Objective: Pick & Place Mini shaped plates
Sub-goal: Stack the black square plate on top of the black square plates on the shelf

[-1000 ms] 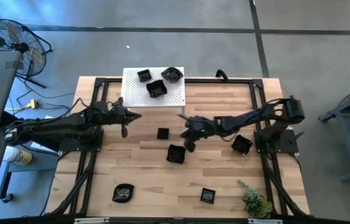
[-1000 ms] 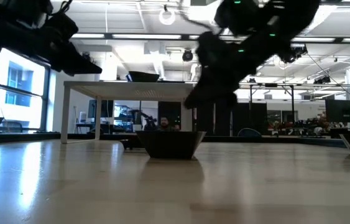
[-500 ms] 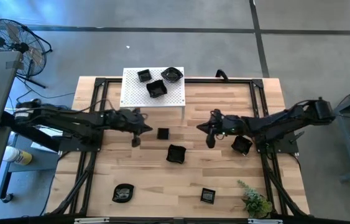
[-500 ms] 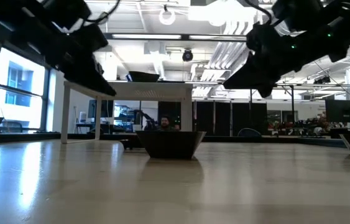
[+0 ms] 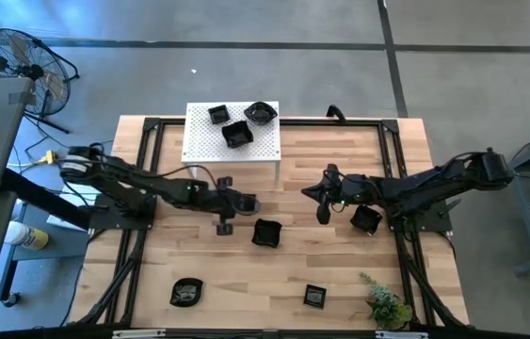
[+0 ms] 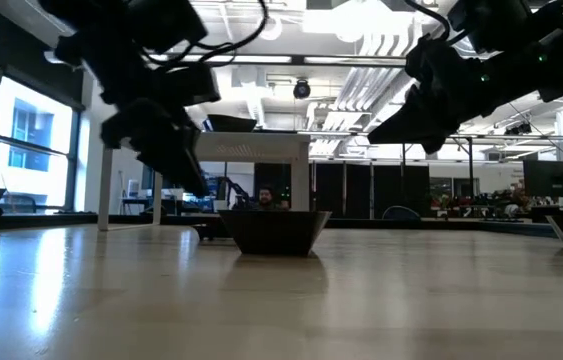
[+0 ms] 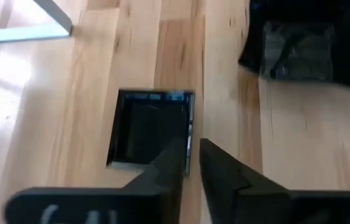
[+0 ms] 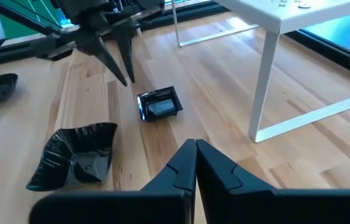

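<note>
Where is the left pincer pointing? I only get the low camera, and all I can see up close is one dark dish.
Observer: The left pincer hovers right over a small square plate, a different one from the dish you see.
Operator: Is it grabbing it?
Observer: No. Its fingers are a little apart above the plate, holding nothing.
Operator: How many dishes are up on the white stand?
Observer: Three black plates sit on the white perforated platform.
</note>
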You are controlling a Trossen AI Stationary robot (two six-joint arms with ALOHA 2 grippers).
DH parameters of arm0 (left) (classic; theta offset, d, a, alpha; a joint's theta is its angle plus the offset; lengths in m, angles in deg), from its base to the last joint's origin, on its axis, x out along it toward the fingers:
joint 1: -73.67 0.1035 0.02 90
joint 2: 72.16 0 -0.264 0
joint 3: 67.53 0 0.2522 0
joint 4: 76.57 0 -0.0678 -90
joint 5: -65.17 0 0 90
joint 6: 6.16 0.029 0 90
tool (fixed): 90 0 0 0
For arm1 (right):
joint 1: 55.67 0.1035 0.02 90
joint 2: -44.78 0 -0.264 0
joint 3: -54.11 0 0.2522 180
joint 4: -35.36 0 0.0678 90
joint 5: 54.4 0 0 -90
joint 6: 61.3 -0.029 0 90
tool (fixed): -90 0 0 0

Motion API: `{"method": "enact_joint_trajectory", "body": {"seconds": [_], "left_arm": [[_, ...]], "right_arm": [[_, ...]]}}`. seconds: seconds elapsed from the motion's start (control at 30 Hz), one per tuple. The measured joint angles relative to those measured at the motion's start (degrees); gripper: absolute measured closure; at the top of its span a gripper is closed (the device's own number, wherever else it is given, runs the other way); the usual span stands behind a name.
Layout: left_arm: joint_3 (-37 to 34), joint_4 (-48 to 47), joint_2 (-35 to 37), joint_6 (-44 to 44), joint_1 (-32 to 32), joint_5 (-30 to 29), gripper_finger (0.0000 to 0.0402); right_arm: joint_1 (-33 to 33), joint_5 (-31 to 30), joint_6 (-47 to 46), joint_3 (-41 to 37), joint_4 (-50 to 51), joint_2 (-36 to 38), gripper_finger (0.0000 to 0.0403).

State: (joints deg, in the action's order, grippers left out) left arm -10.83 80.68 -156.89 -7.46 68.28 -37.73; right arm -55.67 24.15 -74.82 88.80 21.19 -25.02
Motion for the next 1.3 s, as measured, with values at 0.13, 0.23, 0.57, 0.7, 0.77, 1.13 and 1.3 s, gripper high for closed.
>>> {"method": "enact_joint_trajectory", "body": {"seconds": [0.13,0.23,0.57,0.7,0.77,1.13,1.3], "left_arm": [[4.36,-3.12,-3.67,-2.27,0.07,0.08,0.0315],[7.48,-5.35,-6.31,-2.48,0.09,0.10,0.0306],[10.95,-9.06,-12.77,-1.99,-0.02,-0.10,0.0305],[10.93,-9.07,-14.08,-2.00,-0.02,-2.06,0.0305],[10.93,-9.28,-14.54,-1.99,-0.02,-2.30,0.0306],[11.54,-9.77,-14.71,-1.98,0.00,0.20,0.0395],[14.72,-13.13,-14.63,-1.94,0.13,1.76,0.0391]], "right_arm": [[0.00,0.00,1.95,-0.01,0.00,0.00,0.0400],[0.00,-0.02,3.61,-0.02,0.13,0.00,0.0397],[0.00,0.00,5.03,-0.02,1.79,0.00,0.0398],[0.01,0.00,5.03,-0.01,2.03,0.00,0.0398],[0.00,0.00,5.03,-0.01,2.07,0.00,0.0401],[0.00,0.01,5.03,-0.01,2.03,-0.02,0.0399],[0.01,0.03,5.03,-0.02,2.03,-0.02,0.0399]]}}
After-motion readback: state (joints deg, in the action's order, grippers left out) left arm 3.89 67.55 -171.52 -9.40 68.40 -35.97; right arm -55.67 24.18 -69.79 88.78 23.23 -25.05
